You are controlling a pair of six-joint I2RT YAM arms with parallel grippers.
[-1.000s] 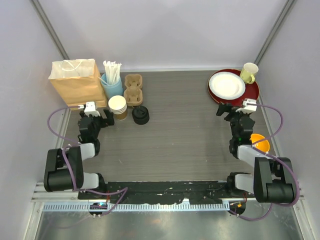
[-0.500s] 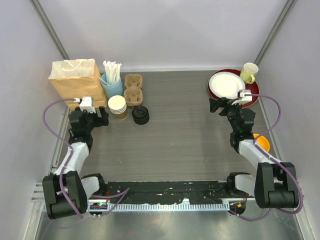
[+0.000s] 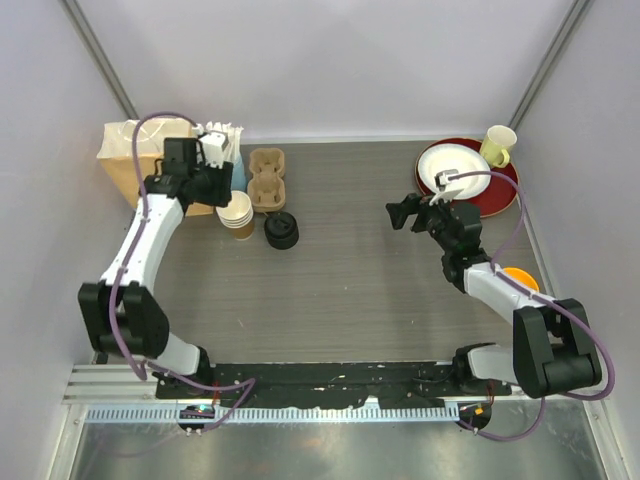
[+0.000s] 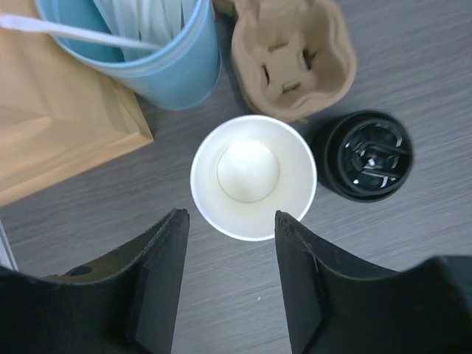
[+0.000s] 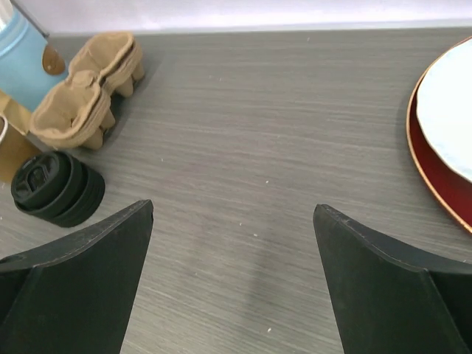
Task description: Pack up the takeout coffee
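Left gripper [image 4: 230,221] half open and closing, empty, hovering over the lidless paper cup [image 4: 253,177] to straddle its rim | cup far-left, beside black lids [image 4: 366,155], just near of carrier [image 4: 291,55] | right gripper [image 5: 232,214] agape, empty, facing the lids | versus 1 s ago: left arm reached farther, right swung left

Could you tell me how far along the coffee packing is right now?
Done: nothing yet; the cup carrier is empty and the black lids sit stacked on the table. In hand: the left end effector hovers open over the unlidded paper cup; the right end effector is open, holding nothing. Left: lidding, loading the carrier, bagging.
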